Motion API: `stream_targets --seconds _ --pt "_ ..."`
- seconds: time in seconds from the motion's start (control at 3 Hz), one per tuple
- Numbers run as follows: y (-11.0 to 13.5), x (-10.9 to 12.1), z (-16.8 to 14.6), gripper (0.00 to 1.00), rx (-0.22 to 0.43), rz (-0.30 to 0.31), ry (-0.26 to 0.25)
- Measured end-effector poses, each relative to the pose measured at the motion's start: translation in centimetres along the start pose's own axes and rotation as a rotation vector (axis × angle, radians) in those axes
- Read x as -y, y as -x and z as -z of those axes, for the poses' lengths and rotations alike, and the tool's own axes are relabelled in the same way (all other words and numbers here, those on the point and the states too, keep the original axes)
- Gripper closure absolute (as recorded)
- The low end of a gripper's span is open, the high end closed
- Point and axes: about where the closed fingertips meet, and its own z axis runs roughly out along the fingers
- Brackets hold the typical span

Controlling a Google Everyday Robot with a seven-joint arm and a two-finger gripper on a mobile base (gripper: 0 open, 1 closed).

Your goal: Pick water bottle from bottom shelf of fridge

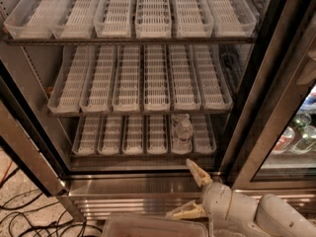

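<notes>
Camera view: spread claw (191, 192) before fridge (138, 185)

Looks like a shop or canteen: a commercial stainless fridge (138, 186) with white slotted lane trays (155, 78), and a glass-fronted drinks cooler (291, 152) at 3 o'clock. The gripper (191, 192) sits at 5 o'clock, fingers spread.

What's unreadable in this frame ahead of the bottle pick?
Camera view only.
- water bottle: see-through against its tray; fill level, and whether it is upright or lying, unclear.
- claw: open, low in front of the fridge; its arm is cut off by the bottom edge.
- neighbouring cabinet's bottles: blurred behind glass, cut by the right edge.
</notes>
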Motion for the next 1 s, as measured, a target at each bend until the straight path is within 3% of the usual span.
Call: stream_targets --seconds 0.33,0.67,1.0 --pt "-1.33 -0.27 0.33 0.00 0.042 -0.027 -0.018" --pt "-1.29 -0.29 0.25 0.00 0.041 -0.028 -0.016" --pt "-1.48 0.21 -0.14 0.00 0.043 -0.048 -0.091"
